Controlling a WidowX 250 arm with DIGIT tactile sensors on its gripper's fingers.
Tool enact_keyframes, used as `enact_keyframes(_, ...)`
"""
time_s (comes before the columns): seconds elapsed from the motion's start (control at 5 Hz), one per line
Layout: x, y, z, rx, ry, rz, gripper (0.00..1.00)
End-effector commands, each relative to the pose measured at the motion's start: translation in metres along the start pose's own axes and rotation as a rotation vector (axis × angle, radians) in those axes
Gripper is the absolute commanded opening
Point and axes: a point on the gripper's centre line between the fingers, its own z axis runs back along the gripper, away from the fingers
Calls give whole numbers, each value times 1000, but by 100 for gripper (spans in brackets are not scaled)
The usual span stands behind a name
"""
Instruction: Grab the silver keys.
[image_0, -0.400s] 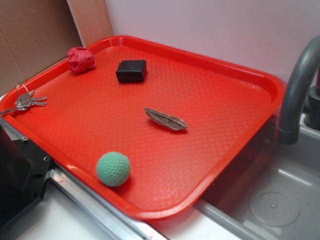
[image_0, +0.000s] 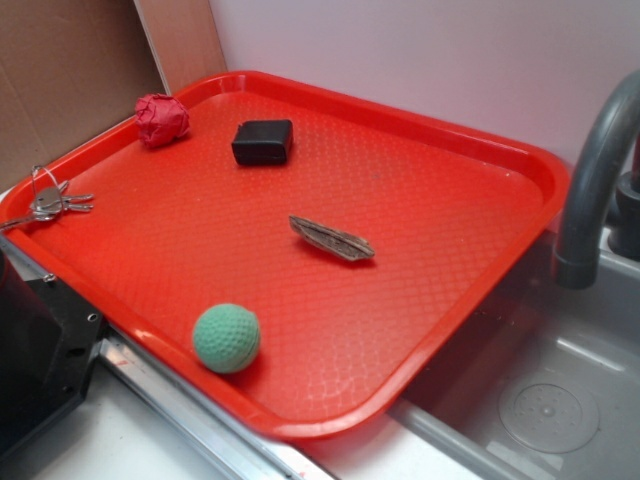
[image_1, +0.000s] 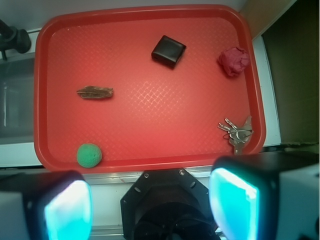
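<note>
Exterior view: lying on the left rim of the red tray (image_0: 480, 290), the silver keys (image_0: 50, 203), fanned on a thin wire ring and partly overhanging the tray's edge. Sitting near the tray's far-left corner, a crumpled red ball of paper (image_0: 161, 119), with a black box (image_0: 263, 142) just beside it along the far edge. Resting near the middle of the tray, a brown, leaf-like sliver (image_0: 332, 239). Sitting close to the near edge, a green dimpled ball (image_0: 226, 338), well apart from the keys. Curving up past the tray's right edge, a grey tap (image_0: 592, 180) over a steel sink (image_0: 545, 405). Showing at the lower left corner, only a black part of the arm.

Wrist view: looking straight down on the tray (image_1: 140, 160). Lying at the tray's lower right corner, the silver keys (image_1: 236, 132), touching the rim. Hanging above the tray's near edge and clear of everything, the gripper (image_1: 150, 205), with its two glowing teal pads (image_1: 234, 202) spread wide apart and nothing between them.
</note>
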Motion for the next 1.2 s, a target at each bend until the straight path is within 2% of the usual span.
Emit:
enact_keyframes(0.0, 5, 46, -43, 25, 41, 318, 100)
enact_keyframes(0.2, 9, 71, -74, 80, 0, 514, 100)
enact_keyframes(0.4, 9, 92, -96, 127, -11, 640, 100)
enact_keyframes(0.6, -5, 110, -101, 201, 8, 738, 100)
enact_keyframes(0.8, -23, 127, -111, 175, 44, 773, 100)
enact_keyframes(1.0, -35, 143, -129, 217, 63, 789, 100)
